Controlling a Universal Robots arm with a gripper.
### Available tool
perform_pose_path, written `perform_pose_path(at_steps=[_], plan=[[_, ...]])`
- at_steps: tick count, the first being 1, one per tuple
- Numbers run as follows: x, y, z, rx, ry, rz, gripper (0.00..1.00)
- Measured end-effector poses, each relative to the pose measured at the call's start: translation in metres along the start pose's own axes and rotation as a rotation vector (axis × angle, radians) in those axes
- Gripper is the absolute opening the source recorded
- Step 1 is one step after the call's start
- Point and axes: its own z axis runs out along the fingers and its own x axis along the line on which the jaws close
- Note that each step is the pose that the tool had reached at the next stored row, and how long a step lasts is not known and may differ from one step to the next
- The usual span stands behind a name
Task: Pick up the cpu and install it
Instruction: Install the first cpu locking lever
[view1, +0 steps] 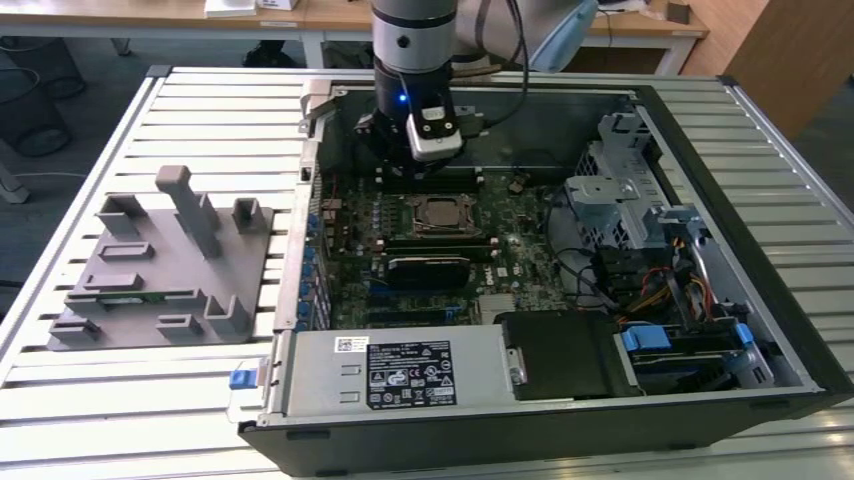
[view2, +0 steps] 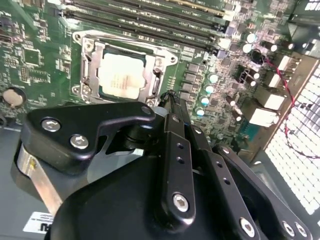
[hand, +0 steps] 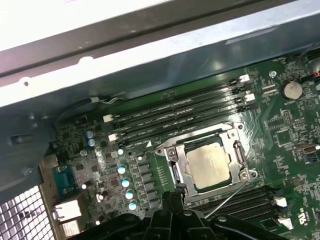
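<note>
The desk (view1: 147, 110) carries an open computer case (view1: 747, 160) laid on its side, so the motherboard (view1: 521, 215) faces up and can be reached from above. Beside the case, toward the exterior view's left, stands a grey tray (view1: 100, 300) with upright holders for parts.

The arm (view1: 416, 40) reaches down into the case, over the part of the motherboard just beyond the socket (view1: 435, 214).

The memory slots (hand: 175, 112) run in parallel rows next to the socket; they appear vacant.

The socket's metal frame (hand: 227, 132) lies open around the chip seat, which leaves the seat accessible.

The cpu (view2: 122, 75) lies flat inside the socket, metal top up, square to the frame. It thus appears already seated; the frame does not appear clamped over it.

The gripper (view2: 169, 100) hangs just beside the socket, apart from the cpu. Its fingers stand close together at the tips with nothing between them. By this reading the cpu has been released.
</note>
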Motion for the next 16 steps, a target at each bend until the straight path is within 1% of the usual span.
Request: perform_pose_path(at_steps=[2,6,7,13,16], plan=[[0.0004,-0.0001,0.0000,0.0000,0.0000,-0.019,0.11],[0.0005,-0.0001,0.0002,-0.0003,0.0001,-0.087,0.11],[0.0012,0.0001,0.0004,-0.0005,0.0001,-0.093,0.11],[0.0099,0.0052,0.0009,-0.0004,0.0001,-0.096,0.11],[0.0162,0.0096,0.0012,-0.0003,0.0001,-0.096,0.11]])
